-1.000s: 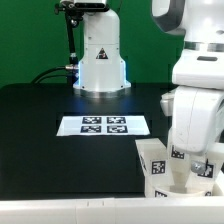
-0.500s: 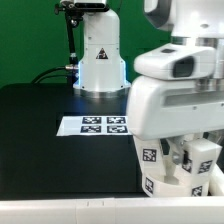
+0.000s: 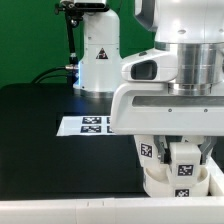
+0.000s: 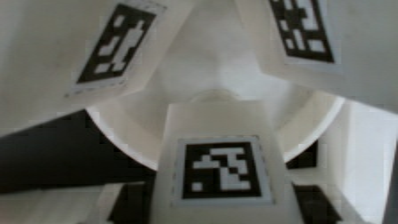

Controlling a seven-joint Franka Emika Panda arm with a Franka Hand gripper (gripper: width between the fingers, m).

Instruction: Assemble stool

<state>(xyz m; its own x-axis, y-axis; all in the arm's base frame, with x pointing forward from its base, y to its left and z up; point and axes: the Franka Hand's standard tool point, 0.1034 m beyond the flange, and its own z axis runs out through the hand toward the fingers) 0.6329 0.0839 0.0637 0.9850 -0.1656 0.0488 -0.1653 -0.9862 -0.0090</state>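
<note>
My gripper is at the front of the exterior view's right, shut on a chunky white stool leg with a tag on it. It holds the leg upright over the round white seat. Another tagged leg stands on the seat beside it. In the wrist view the held leg sits between my dark fingers. Beyond it lie the seat's white surface and two tagged legs standing on it. The leg's lower end is hidden.
The marker board lies flat on the black table, partly hidden behind my arm. The white robot base stands at the back. A white edge runs along the table's front.
My arm has swung toward the exterior view's left, has closed the gripper on the leg, and now covers more of the marker board and the seat.
</note>
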